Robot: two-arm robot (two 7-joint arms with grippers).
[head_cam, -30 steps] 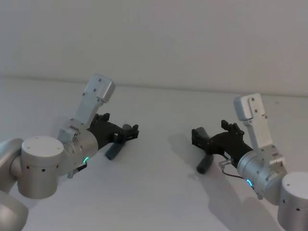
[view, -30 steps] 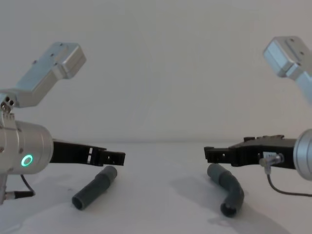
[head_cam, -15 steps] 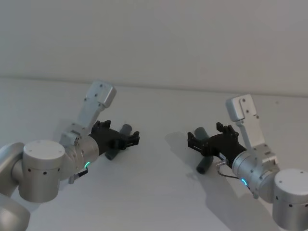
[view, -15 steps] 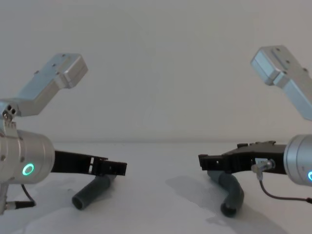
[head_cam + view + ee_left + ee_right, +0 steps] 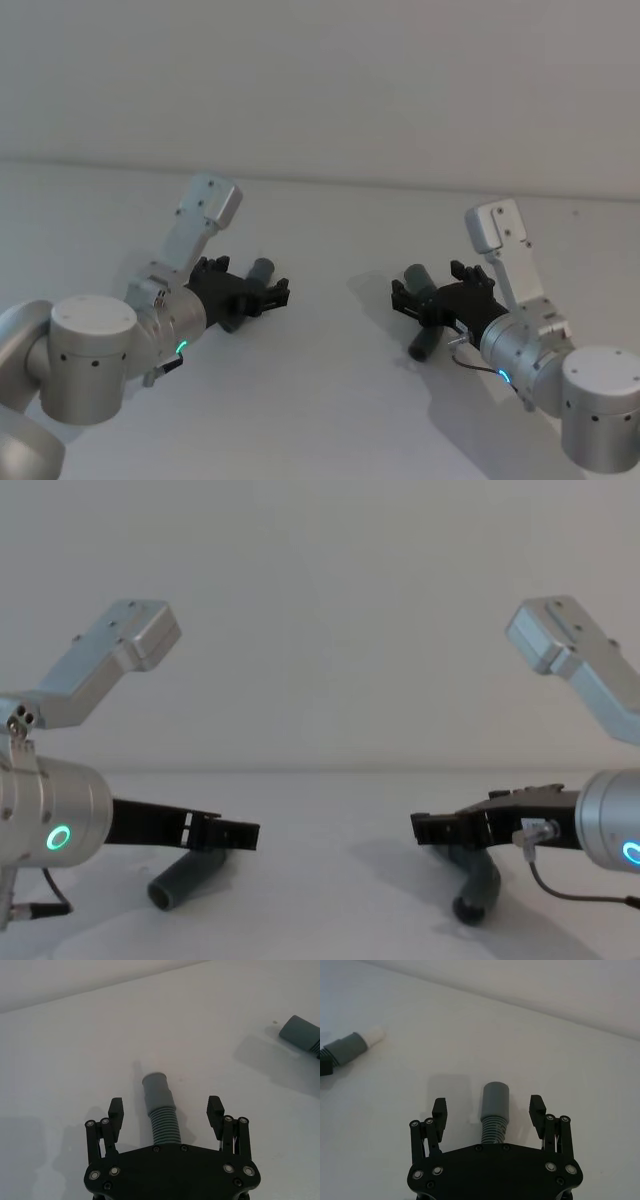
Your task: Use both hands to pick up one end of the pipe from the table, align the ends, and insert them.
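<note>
On the white bench (image 5: 330,410) we see the two pipe pieces lying well apart. The straight piece (image 5: 185,880) is at about 9 o'clock and the curved piece (image 5: 424,342) is at about 3 o'clock. The left pincer (image 5: 165,1106) hangs low over the straight piece with its jaws spread wide. In the left wrist view the ribbed part runs between the two fingers (image 5: 116,1110), with a clear gap on each side and nothing gripped. On the bench that piece points toward 1 o'clock, and its pale tip (image 5: 375,1035) faces the wall. The right pincer (image 5: 489,1105) is likewise open and low over the curved piece. The piece's smooth round mouth (image 5: 495,1092) juts out past the fingertips, untouched on either side. The bent lower end rests on the bench toward 6 o'clock.
</note>
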